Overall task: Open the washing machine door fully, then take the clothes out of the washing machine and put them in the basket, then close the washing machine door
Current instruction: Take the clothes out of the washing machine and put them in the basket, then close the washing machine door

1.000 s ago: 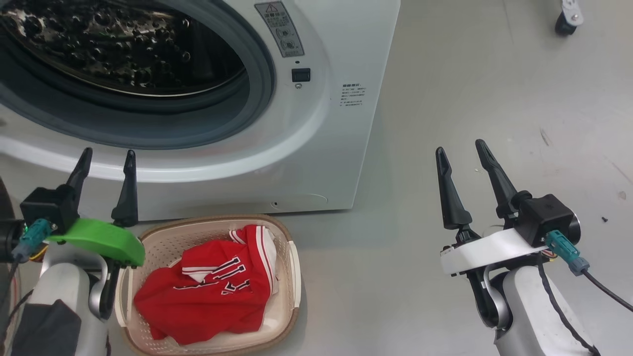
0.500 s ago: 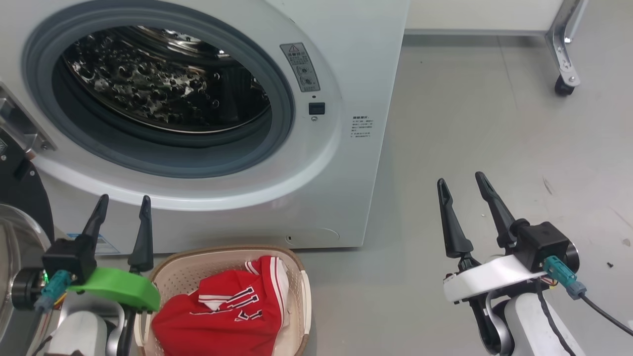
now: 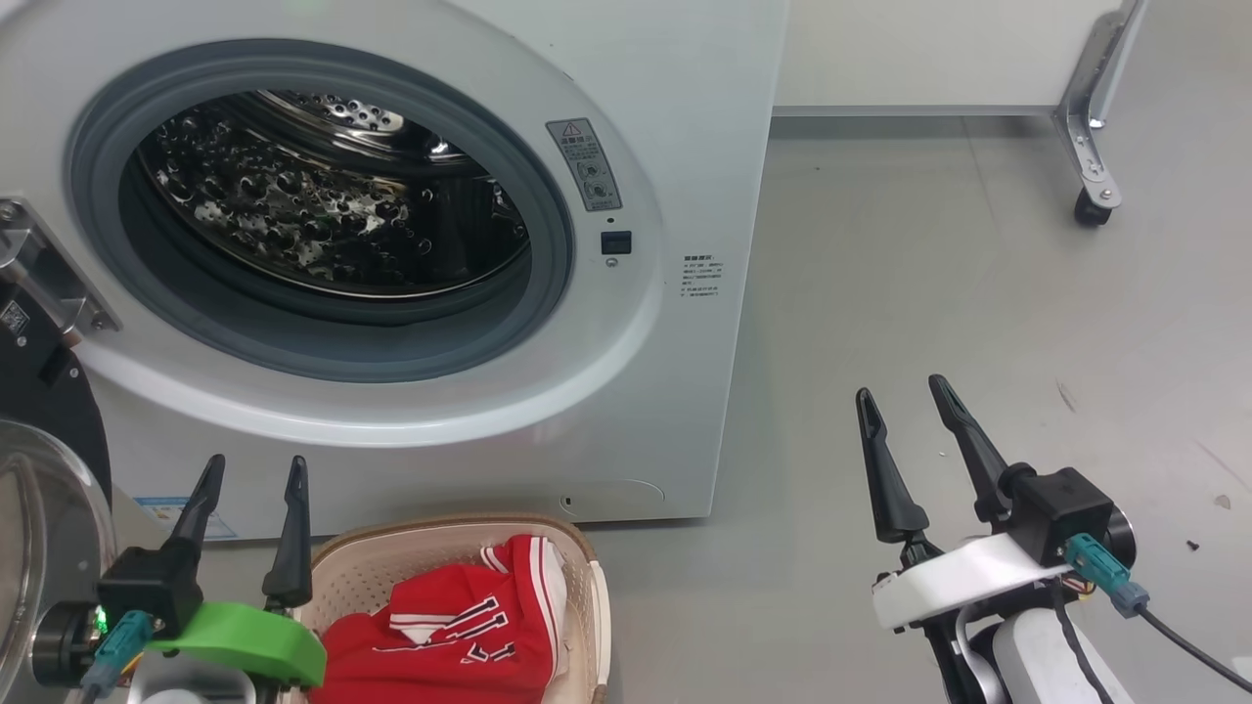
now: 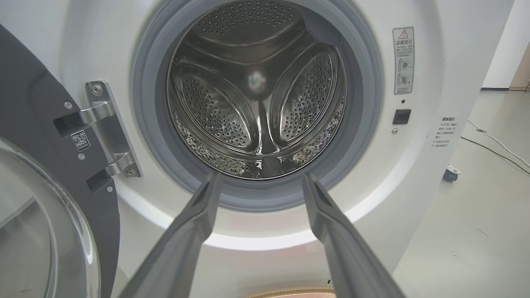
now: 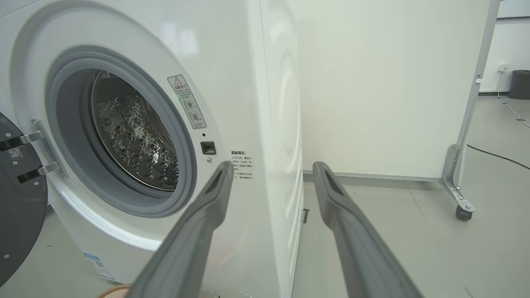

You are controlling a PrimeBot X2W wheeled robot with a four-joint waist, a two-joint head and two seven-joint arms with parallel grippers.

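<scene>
Head view: the washing machine (image 3: 675, 391) has its mouth uncovered, and the washing machine door (image 3: 39, 508) stands wide open at the machine's left side. The drum (image 3: 323, 205) shows bare perforated steel, with no red in it. The basket (image 3: 460, 528) sits on the floor (image 3: 929, 244) just in front of the machine's base, below the opening. The clothes (image 3: 460, 626) lie heaped inside it (red jersey, striped trim uppermost). The left claw (image 3: 256, 464) hovers before the machine's lower front, between door and basket, fingers spread wide and holding nothing. The right claw (image 3: 900, 388) hangs off the machine's right side, spread just as wide and just as empty.

Left wrist view: it looks straight into the drum, where the paddles are clean and nothing is draped on them. The hinge (image 4: 109, 132) is bolted at the machine's left, with the door's dark inner face beside it.

Right wrist view: it takes in the machine's right front corner, with the latch slot (image 5: 207, 147) just right of the opening.

Unloading looks done, so closing the door seems to be what remains. The glossy rim and bulging glass give long fingers little purchase, and a push there could skid off. A soft or off-centre shove may leave the door resting on the latch slot without catching. The left arm sits close to the door's swing path toward the machine and could block it.
</scene>
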